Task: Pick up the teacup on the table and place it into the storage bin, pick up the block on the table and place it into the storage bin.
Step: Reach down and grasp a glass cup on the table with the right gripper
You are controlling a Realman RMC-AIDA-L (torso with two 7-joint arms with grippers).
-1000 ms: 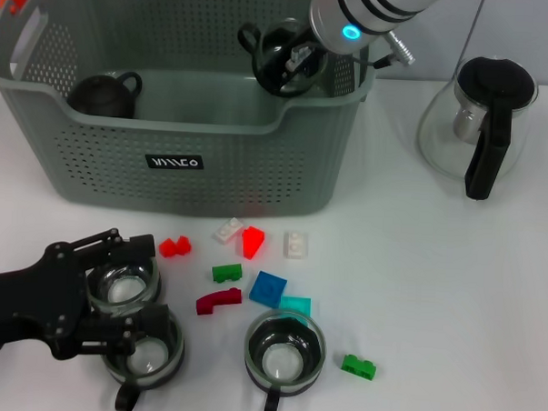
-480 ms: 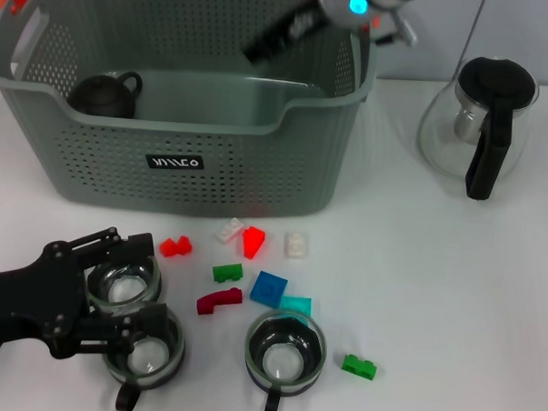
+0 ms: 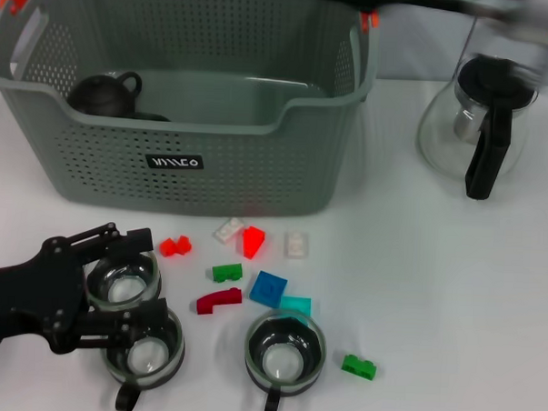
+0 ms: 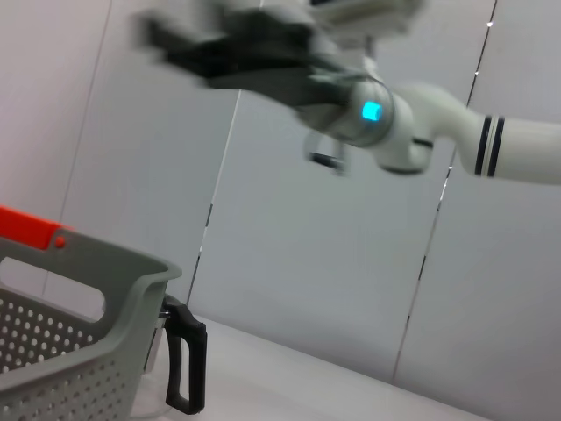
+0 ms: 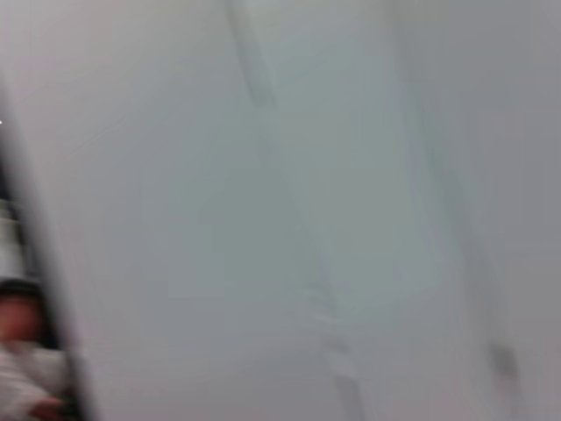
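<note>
The grey storage bin [image 3: 239, 172] stands at the back left, with a dark teacup [image 3: 104, 94] inside its left end. Three glass teacups sit at the front: one [image 3: 120, 288] below the spread fingers of my black left gripper [image 3: 153, 278], one [image 3: 146, 355] just in front of it, and one [image 3: 284, 352] in the middle. Small blocks lie scattered between them, among them red [image 3: 252, 242], blue [image 3: 268, 288] and green [image 3: 359, 366] ones. My right arm [image 3: 501, 8] is a blur along the top edge. In the left wrist view the right gripper [image 4: 232, 48] hangs high above the bin's corner [image 4: 96, 351].
A glass teapot [image 3: 478, 123] with a black lid and handle stands at the back right, beside the bin. Its handle [image 4: 184, 368] shows in the left wrist view. The right wrist view holds a blurred pale wall, with a person at the lower left edge.
My right arm has lifted out of the bin's right end and swung up and to the right. The left gripper has stayed above the glass teacups.
</note>
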